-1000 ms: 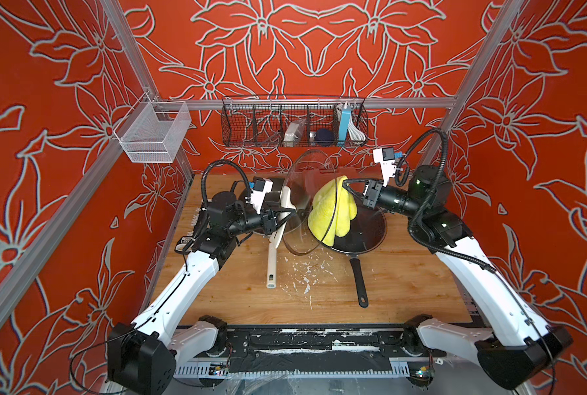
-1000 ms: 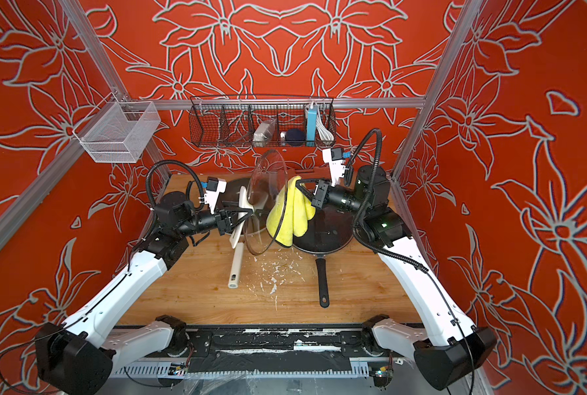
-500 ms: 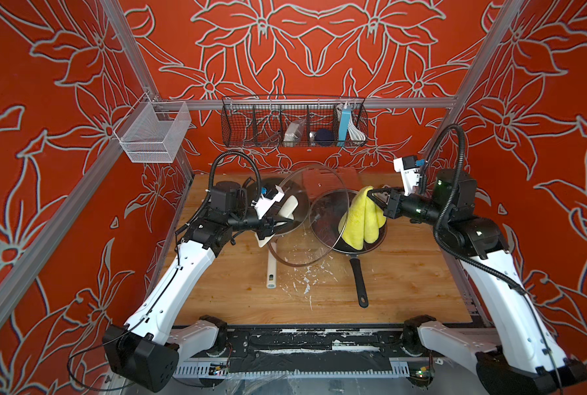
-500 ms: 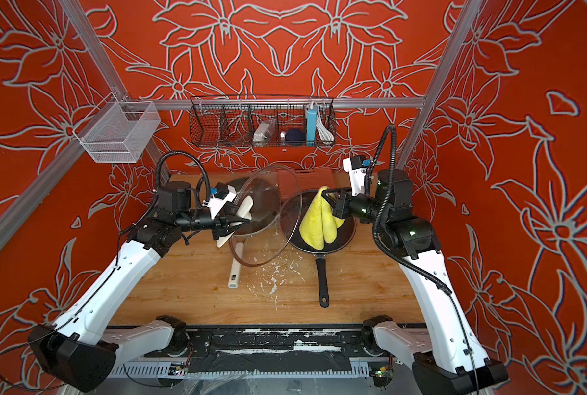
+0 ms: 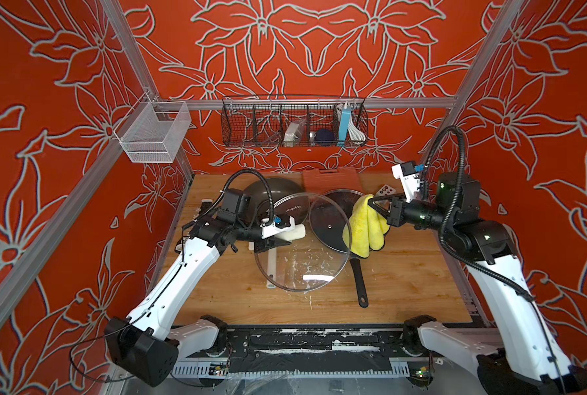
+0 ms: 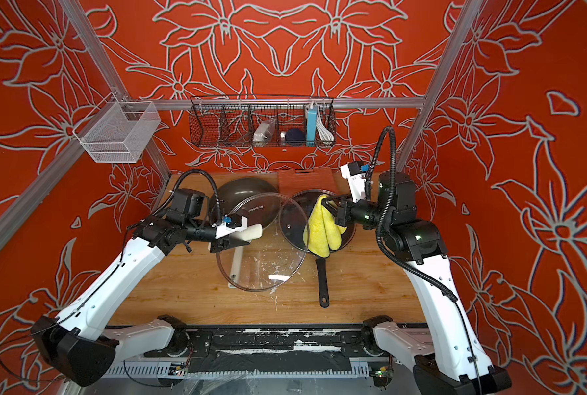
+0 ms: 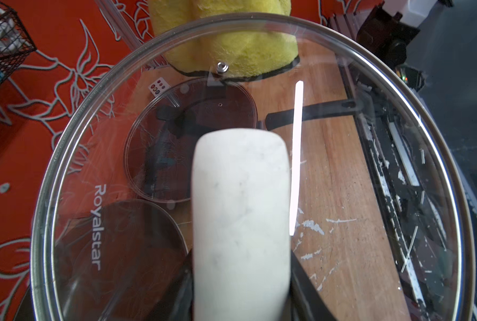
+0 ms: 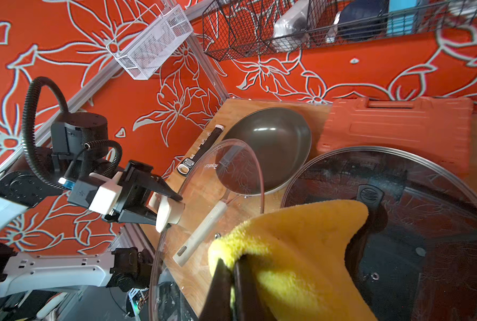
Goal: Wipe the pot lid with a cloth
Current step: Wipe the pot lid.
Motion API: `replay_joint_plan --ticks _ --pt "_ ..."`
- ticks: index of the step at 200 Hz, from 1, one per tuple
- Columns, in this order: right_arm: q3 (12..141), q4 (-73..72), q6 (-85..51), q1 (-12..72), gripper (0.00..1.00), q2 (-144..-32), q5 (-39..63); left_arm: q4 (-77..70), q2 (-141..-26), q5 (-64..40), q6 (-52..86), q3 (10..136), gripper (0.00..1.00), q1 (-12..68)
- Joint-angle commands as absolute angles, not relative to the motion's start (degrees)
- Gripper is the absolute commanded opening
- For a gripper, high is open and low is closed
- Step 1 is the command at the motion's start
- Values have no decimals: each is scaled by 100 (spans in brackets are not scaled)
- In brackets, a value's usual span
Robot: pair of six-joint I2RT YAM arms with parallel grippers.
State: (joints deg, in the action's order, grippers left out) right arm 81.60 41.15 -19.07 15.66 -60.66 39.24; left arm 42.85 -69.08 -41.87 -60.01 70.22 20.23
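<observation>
The left gripper is clamped on the white handle of the pot lid, a big clear glass disc held at a tilt over the table. In the left wrist view the handle fills the middle and hides nearly all of the fingers; only dark slivers show at its sides.

The right gripper is pinched tight on a fold of the cloth. The cloth hangs in yellow folds just beside the lid's rim on the right arm's side. In both top views cloth and glass overlap, so I cannot tell whether they touch. The right wrist view cuts off the cloth's lower end.

The cloth covers part of a smaller dark lid that sits on a frying pan. The pan's body is hidden — only its black handle sticks out toward the robot.

Through the clear glass, white flecks are visible on the wood. Behind stand a dark wok, an orange case and a small remote. A black wire basket hangs on the back wall — its contents are hard to make out.
</observation>
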Motion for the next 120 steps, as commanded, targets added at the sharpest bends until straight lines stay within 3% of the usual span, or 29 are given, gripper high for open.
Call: replay_joint_plan --ticks 1,53,120 --pt "7919 3771 -2029 1547 0 -6167 4283 3873 -6934 -4288 -6973 7467 0 2309" --pt "7111 2973 -2362 1753 0 -6297 4456 3627 -7156 -3818 -7395 7447 0 2784" --pt "6453 2361 -2488 2547 0 -6565 3892 3630 -7810 -3033 -7688 7945 0 3606"
